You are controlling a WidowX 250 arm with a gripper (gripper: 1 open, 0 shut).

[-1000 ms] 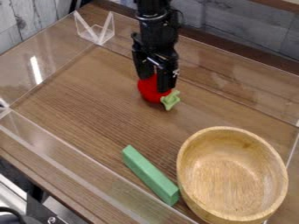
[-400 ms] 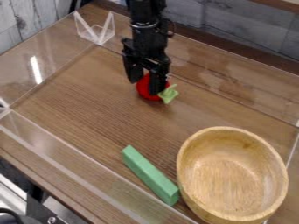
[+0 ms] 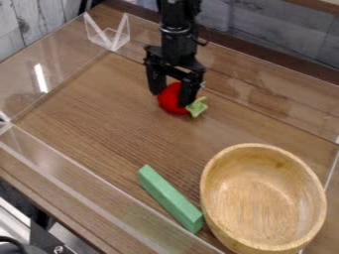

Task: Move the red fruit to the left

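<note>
The red fruit point(image 3: 173, 99) is a small red ball with a pale green leafy stub point(image 3: 197, 108) at its lower right. It rests on the wooden table near the middle back. My black gripper point(image 3: 173, 91) comes down from above, with its fingers point(image 3: 154, 82) straddling the fruit on both sides. The jaws stand close around the fruit, and the fruit's top shows between them.
A flat green rectangular block point(image 3: 171, 197) lies at the front centre. A large wooden bowl point(image 3: 264, 199) stands at the front right. Clear acrylic walls point(image 3: 40, 79) ring the table, with a clear folded stand point(image 3: 106, 33) at the back left.
The gripper and fruit shifted slightly left, then back right a little. The fingers remain around the fruit throughout.
</note>
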